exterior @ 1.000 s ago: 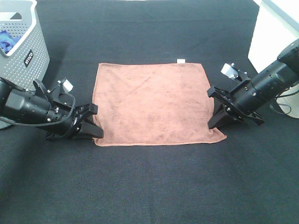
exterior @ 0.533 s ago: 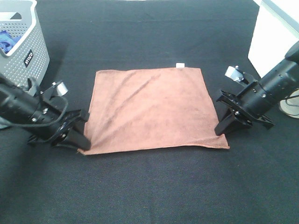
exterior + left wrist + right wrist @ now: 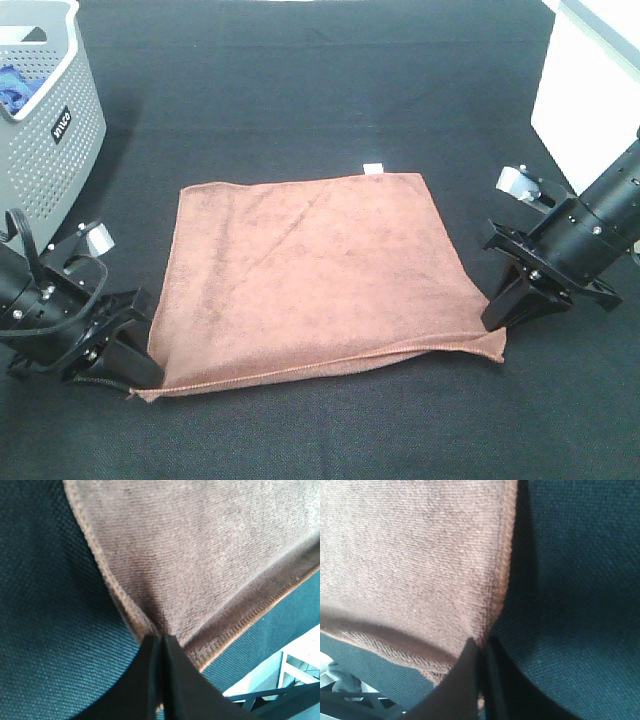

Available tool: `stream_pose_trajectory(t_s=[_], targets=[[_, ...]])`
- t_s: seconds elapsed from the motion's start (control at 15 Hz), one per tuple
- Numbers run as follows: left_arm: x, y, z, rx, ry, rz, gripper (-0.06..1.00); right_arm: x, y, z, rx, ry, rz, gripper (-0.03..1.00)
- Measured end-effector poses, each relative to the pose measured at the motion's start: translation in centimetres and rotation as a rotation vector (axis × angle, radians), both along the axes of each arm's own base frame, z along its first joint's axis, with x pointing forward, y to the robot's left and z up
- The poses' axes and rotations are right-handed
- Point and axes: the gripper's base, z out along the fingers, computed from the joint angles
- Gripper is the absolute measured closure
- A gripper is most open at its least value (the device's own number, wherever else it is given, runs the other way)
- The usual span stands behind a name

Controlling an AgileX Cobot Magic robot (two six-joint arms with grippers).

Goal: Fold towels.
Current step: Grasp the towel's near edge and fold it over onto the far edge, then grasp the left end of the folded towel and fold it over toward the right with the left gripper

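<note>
The reddish-brown towel (image 3: pixel 310 275) lies spread on the black table, its small white tag (image 3: pixel 372 167) at the far edge. My left gripper (image 3: pixel 135 372) is shut on the towel's near left corner, lifted a little off the table. My right gripper (image 3: pixel 497 322) is shut on the near right corner. The near edge hangs raised between them. In the left wrist view the closed fingers (image 3: pixel 160 680) pinch the stitched corner of the towel (image 3: pixel 200 555). In the right wrist view the fingers (image 3: pixel 480 680) pinch the towel (image 3: pixel 410 555) the same way.
A grey perforated basket (image 3: pixel 50 120) with something blue inside stands at the far left. A white box (image 3: pixel 590 80) stands at the far right. The black cloth-covered table (image 3: pixel 320 60) stretches beyond the towel.
Both grippers have pulled the towel's near corners toward the table's front edge and lifted them. The whole towel has slid nearer and its near edge has risen.
</note>
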Motion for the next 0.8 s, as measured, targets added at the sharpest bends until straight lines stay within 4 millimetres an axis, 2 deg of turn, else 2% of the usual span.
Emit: stream_pose_trajectory(t_s=[0.13,0.33,0.4,0.47,0.53,0.67,0.8], targets=[[1.1,-0.1,0.8,-0.002,-0.041,0.01,0.94,1.2,0.0,0.9,0.0,-0.047,0.002,0.97],[4.3,-0.4,2.6,0.004,-0.145,0.076,0.94,4.8,0.0,3.8,-0.005,-0.2,0.002,0.97],[4.3,-0.4,2.6,0.004,-0.145,0.076,0.94,4.8,0.0,3.8,-0.005,-0.2,0.002,0.97],[5.9,-0.4,3.7,0.007,-0.204,0.11,0.94,7.3,0.0,5.4,-0.001,-0.28,0.003,0.97],[7.0,-0.5,4.6,0.003,-0.248,0.127,0.94,8.8,0.1,6.1,0.007,-0.313,0.007,0.97],[9.2,-0.6,6.3,0.014,-0.347,0.151,0.94,11.6,0.7,6.8,0.012,-0.365,0.024,0.97],[11.4,-0.7,7.0,0.029,-0.412,0.158,0.94,13.9,1.6,6.7,0.001,-0.398,0.048,0.97]])
